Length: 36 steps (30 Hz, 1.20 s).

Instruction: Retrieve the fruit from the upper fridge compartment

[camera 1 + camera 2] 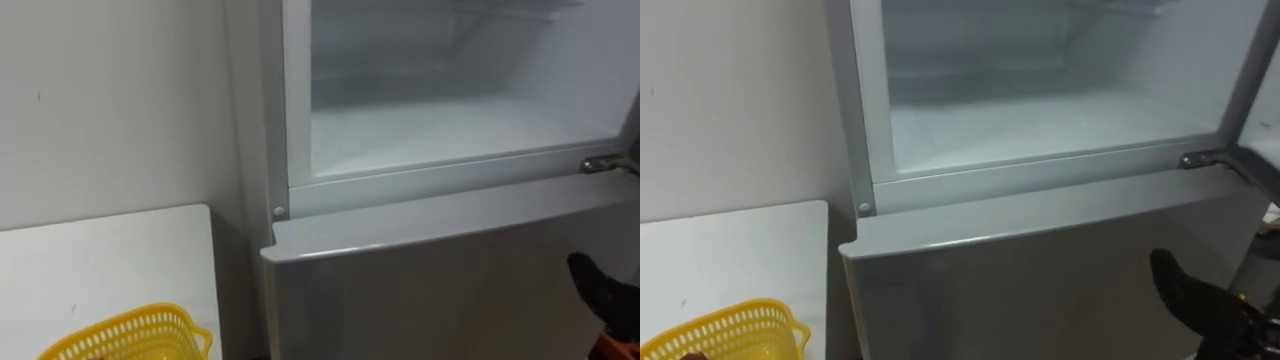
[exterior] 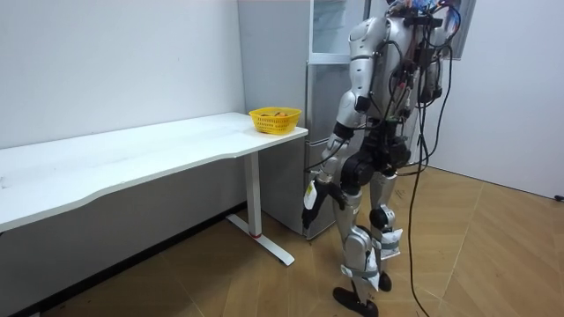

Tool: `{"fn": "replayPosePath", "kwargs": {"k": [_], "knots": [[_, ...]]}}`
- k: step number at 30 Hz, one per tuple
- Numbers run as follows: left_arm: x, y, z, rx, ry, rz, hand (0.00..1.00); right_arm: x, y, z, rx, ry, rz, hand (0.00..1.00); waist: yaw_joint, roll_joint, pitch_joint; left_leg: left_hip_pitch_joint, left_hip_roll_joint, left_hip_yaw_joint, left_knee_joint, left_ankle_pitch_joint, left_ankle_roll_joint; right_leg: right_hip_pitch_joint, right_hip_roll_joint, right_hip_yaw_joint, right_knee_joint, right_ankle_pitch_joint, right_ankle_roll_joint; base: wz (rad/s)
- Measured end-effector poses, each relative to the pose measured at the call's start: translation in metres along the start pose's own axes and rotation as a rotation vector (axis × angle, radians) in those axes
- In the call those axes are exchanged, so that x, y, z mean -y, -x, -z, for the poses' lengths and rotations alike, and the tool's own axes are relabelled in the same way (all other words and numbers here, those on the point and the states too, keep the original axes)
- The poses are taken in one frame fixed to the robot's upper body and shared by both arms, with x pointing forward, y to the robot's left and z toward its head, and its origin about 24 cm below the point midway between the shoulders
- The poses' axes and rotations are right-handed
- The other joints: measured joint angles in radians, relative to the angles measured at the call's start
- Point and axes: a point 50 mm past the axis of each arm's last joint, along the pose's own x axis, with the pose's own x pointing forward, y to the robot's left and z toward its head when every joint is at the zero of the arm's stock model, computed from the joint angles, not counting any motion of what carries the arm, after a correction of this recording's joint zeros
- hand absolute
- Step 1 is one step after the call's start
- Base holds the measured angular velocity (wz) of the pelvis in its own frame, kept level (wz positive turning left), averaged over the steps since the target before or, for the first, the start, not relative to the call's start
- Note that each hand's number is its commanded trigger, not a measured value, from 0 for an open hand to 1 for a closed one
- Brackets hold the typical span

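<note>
The robot is standing upright close in front of the fridge (image 2: 328, 132), with the white surface (image 2: 132, 158) at the room view's left. Its head camera is looking down into the upper fridge compartment (image 1: 450, 130), which is standing open and showing its white floor and back wall. Below it, the grey lower door (image 1: 430, 290) is sitting closed, and a metal hinge (image 1: 600, 163) is showing at the compartment's right corner.

The right hand (image 1: 610, 295) is hanging dark at the lower right, in front of the lower door and well below the compartment's sill. I cannot tell whether its fingers are apart or together. A small orange patch (image 1: 612, 347) is showing just under that hand at the picture's edge, and I cannot tell whether it is the thing to be retrieved or whether the hand is holding it.

The left hand (image 2: 313, 201) is hanging low beside the thigh, its fingers unreadable. A yellow basket (image 1: 140, 335) is sitting on the surface's near end, beside the fridge.
</note>
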Motion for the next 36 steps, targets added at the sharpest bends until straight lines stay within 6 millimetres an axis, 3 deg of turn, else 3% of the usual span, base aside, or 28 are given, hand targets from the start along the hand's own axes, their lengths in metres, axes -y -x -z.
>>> {"fn": "replayPosePath", "kwargs": {"k": [2,5,8,10,11,17,20,26,28,36], "knots": [[-0.001,0.0,-0.002,0.01,-0.001,-0.005,0.0,0.0,0.002,0.002,-0.009,0.005,-0.007,0.0,-0.005,0.0,-0.003,-0.01,0.0,0.004,0.002,0.0,0.0,-0.01,-0.001,0.0,-0.001,0.001,0.0,-0.02],[0.0,0.001,-0.001,0.002,-0.01,-0.004,0.0,-0.003,0.022,0.019,-0.097,0.051,-0.075,0.0,-0.005,0.004,-0.0098,-0.007,0.001,0.005,0.002,0.0,-0.001,-0.007,0.0,-0.006,0.0,0.001,0.0,0.0],[0.0,0.0,-0.007,0.017,-0.013,-0.006,0.0,-0.008,0.048,0.042,-0.258,0.092,-0.137,0.0,-0.005,0.007,-0.0089,-0.007,0.001,0.015,0.002,0.0,-0.001,-0.014,-0.001,-0.004,0.001,0.001,0.0,-0.1],[-0.001,0.0,-0.009,0.026,-0.014,-0.009,0.0,-0.013,0.061,0.052,-0.33,0.111,-0.189,0.0,-0.008,0.024,0.0019,-0.009,0.001,0.027,0.0,0.0,-0.001,-0.024,-0.003,0.002,0.011,0.001,0.0,-0.16],[-0.001,0.0,-0.01,0.028,-0.013,-0.011,0.0,-0.014,0.063,0.054,-0.345,0.115,-0.202,0.0,-0.008,0.027,0.0029,-0.009,0.001,0.031,-0.001,0.0,-0.001,-0.028,-0.003,0.005,0.015,0.0,0.0,-0.16],[-0.002,0.001,-0.012,0.04,-0.01,-0.015,0.0,-0.015,0.082,0.072,-0.469,0.121,-0.289,0.0,-0.007,0.025,0.0008,-0.007,0.002,0.035,-0.002,0.0,-0.001,-0.028,-0.004,0.02,0.013,0.0,0.0,-0.03],[-0.002,0.001,-0.015,0.044,-0.009,-0.017,0.0,-0.022,0.101,0.086,-0.57,0.125,-0.388,0.0,-0.005,0.018,-0.0003,-0.008,0.002,0.036,-0.002,0.0,-0.001,-0.028,-0.004,0.023,0.013,0.0,0.0,0.0],[-0.001,0.002,-0.013,0.041,0.017,-0.016,0.0,-0.03,0.163,0.125,-0.869,0.169,-0.633,0.0,0.003,0.011,0.0015,-0.008,0.001,0.029,-0.001,0.0,-0.001,-0.027,-0.005,0.021,0.012,0.0,0.0,0.01],[-0.001,0.002,-0.011,0.036,0.02,-0.017,0.0,-0.022,0.19,0.139,-1.006,0.214,-0.692,0.0,0.019,0.011,0.0015,-0.007,-0.001,0.03,-0.001,0.0,-0.001,-0.02,-0.005,0.019,0.003,-0.001,0.001,0.02],[0.004,0.004,0.006,-0.025,0.029,-0.01,0.0,0.007,0.253,0.16,-1.348,0.251,-0.77,0.0,0.031,-0.006,0.0073,0.019,0.0,0.029,0.0,0.0,-0.001,0.017,-0.002,0.016,-0.027,-0.004,0.004,0.0]]}}
